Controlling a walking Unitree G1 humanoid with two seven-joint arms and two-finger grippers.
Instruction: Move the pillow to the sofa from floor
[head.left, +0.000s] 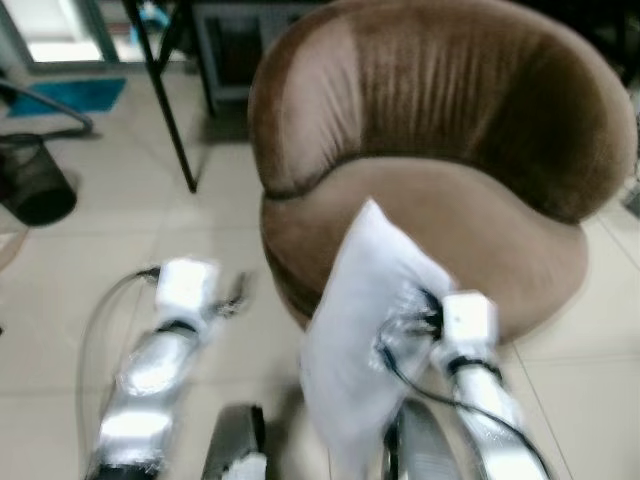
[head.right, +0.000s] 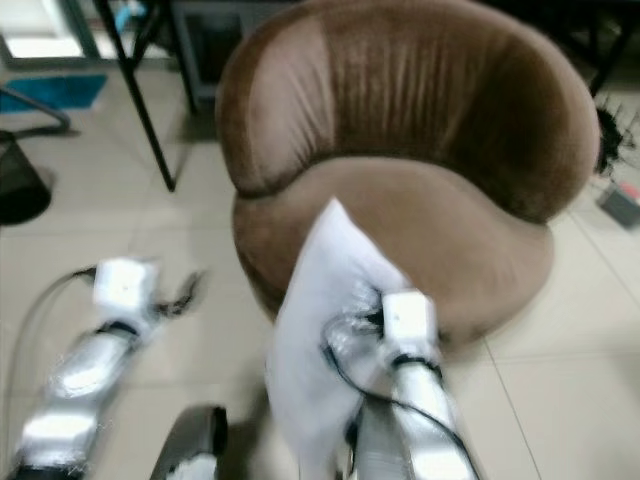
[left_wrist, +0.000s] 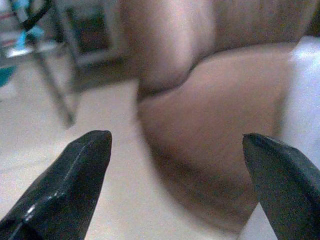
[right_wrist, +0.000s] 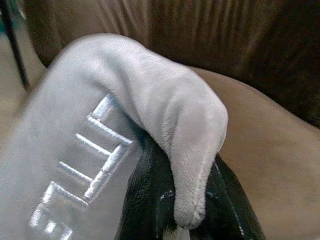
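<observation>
At frame centre, right gripper (right_wrist: 192, 200) clamps the pillow (head.left: 360, 330) by a fold of its edge; black fingers (right_wrist: 145, 195) pinch the fabric from both sides. Pillow hangs off the floor, upper corner over the sofa's (head.left: 480, 230) front rim, lower part in front of the seat. Pillow is white with embroidered lettering. Left gripper (left_wrist: 175, 185), lower left, has fingers spread wide, holding nothing, beside the sofa. Black bin (head.left: 35, 180) at upper left. Views blurred.
</observation>
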